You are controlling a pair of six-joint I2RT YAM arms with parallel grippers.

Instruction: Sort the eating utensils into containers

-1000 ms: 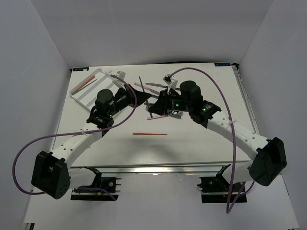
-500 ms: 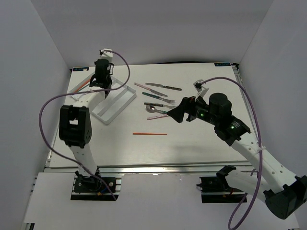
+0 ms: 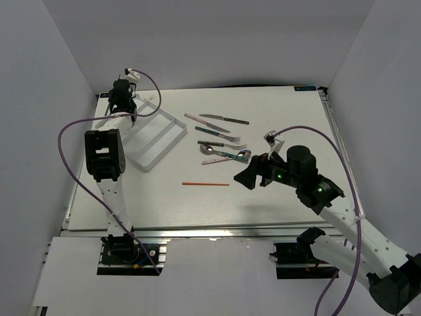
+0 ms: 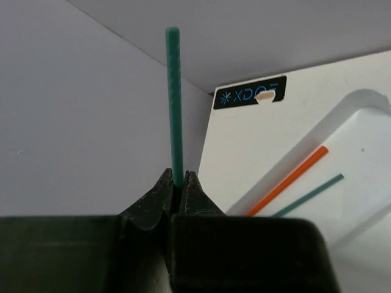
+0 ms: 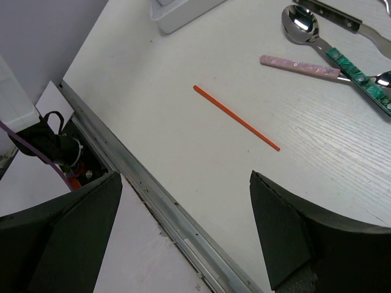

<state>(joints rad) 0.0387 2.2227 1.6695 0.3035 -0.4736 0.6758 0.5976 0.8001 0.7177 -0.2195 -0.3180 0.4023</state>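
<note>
The left gripper (image 4: 176, 183) pinches a teal chopstick (image 4: 174, 104) upright at the tray's (image 4: 365, 97) far corner. The right gripper (image 5: 183, 235), jaws wide, hangs over the table (image 5: 153, 134), just short of an orange chopstick (image 5: 236, 117) lying there.

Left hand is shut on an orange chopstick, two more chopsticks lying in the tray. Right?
No. The left hand is shut on a teal chopstick, not orange, as the left wrist view shows. An orange chopstick and a second teal chopstick do lie in the tray.
</note>
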